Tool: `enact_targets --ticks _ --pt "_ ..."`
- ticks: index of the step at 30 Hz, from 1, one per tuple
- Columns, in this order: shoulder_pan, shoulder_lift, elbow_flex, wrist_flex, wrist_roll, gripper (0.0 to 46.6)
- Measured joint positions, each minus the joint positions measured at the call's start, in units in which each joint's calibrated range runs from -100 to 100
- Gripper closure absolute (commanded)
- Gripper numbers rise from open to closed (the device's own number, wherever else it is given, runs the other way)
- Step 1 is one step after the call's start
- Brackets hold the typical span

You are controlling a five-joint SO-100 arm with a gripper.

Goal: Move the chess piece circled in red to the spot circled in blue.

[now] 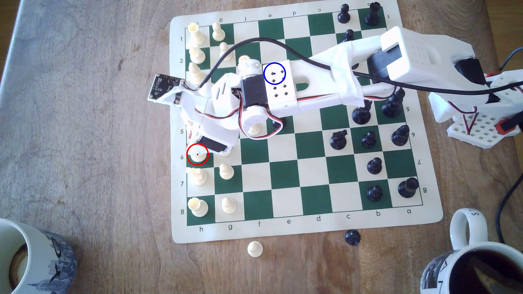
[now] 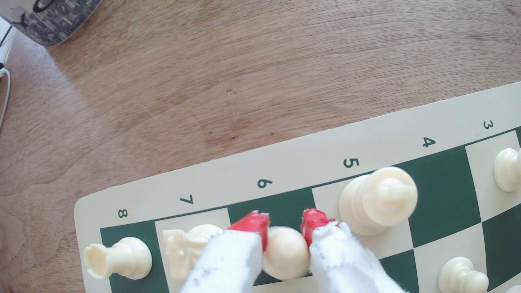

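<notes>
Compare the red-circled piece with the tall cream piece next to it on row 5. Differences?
1. The red-circled piece has a smooth rounded head; the row-5 piece carries a cross on top.
2. The circled piece is slimmer and shorter; the row-5 piece is bulkier and taller.
3. The circled piece stands on a green square between the gripper fingers; the row-5 piece stands free on a cream square.

Both are cream, upright, in the edge column.

Pretty sure I'm set up in somebody's home, on a worn wooden table (image 1: 85, 113) that looks like a dining or kitchen one. A roll-up green-and-cream chess mat (image 1: 305, 229) is spread on it, and there's a skyline-print mug (image 1: 31, 254) at one corner and another mug (image 1: 478, 263) of dark tea or coffee. Very hobby-desk vibes, not a lab.
</notes>
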Motion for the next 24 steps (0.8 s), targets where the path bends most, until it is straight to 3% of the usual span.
enact_targets --ticks 8,12,13,15,24 --pt "0.0 0.0 -0.09 0.0 0.1 44.4" --pt "-0.37 0.0 -0.09 0.0 0.1 37.9" --pt "-0.44 0.0 -0.09 0.0 0.1 34.2" --pt "-0.52 0.0 -0.09 0.0 0.1 33.2" --pt "-0.37 0.0 -0.09 2.39 0.59 34.0"
